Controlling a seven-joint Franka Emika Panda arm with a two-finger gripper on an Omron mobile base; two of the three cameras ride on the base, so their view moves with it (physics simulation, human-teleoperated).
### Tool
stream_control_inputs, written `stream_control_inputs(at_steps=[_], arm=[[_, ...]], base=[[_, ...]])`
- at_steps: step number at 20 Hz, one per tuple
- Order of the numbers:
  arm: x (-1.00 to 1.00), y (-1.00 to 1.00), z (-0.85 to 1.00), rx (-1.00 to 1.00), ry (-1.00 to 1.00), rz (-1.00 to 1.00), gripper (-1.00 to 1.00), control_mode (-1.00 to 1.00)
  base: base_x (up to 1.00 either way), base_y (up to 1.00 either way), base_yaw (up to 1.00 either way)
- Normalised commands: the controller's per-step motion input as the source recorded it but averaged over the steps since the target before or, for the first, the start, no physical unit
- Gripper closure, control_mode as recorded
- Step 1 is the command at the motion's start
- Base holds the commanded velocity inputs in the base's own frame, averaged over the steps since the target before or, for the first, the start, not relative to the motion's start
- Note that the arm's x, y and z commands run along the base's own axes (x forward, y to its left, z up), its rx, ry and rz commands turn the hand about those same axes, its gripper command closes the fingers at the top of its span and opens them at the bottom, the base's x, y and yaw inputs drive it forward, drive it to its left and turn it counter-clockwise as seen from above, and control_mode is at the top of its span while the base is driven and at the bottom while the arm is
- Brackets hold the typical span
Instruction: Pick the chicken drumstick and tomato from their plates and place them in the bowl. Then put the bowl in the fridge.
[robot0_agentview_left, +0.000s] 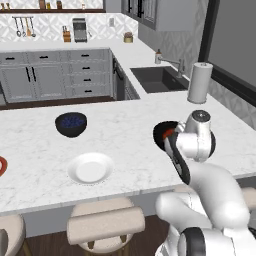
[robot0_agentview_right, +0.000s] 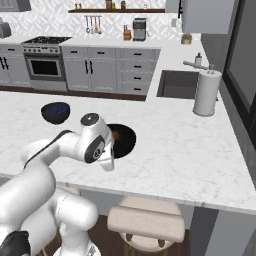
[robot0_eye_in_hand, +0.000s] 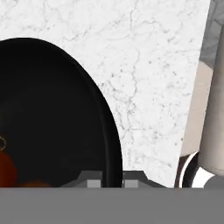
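Marble counter (robot0_agentview_left: 125, 130) carries the black bowl (robot0_eye_in_hand: 52, 109), tomato (robot0_eye_in_hand: 6, 168) inside. Your gripper (robot0_eye_in_hand: 111, 181) pinches the bowl's near rim; next, lift it level toward the fridge.

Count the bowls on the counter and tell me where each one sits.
2. The black bowl sits around the middle of the counter's depth, right at the arm, with the tomato inside. The dark blue bowl sits further left and back, beyond the white plate.

Bowl (robot0_agentview_left: 161, 131) half behind arm
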Motion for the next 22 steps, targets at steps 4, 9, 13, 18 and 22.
stream_control_inputs(at_steps=[4, 9, 13, 18, 22], arm=[[-0.84, 0.09, 0.99, 0.22, -0.03, -0.18, 1.0, -1.0], [-0.9, 0.49, 0.79, -0.07, -0.33, 0.0, 1.0, -1.0], [-0.54, 0.55, 0.91, 0.0, -0.03, 0.0, 1.0, -1.0], [-0.35, 0.39, 0.86, 0.08, 0.2, -0.03, 1.0, -1.0], [-0.22, 0.2, 0.19, 0.11, 0.29, 0.0, 1.0, -1.0]], base=[[0.0, 0.0, 0.0], [0.0, 0.0, 0.0], [0.0, 0.0, 0.0], [0.0, 0.0, 0.0], [0.0, 0.0, 0.0]])
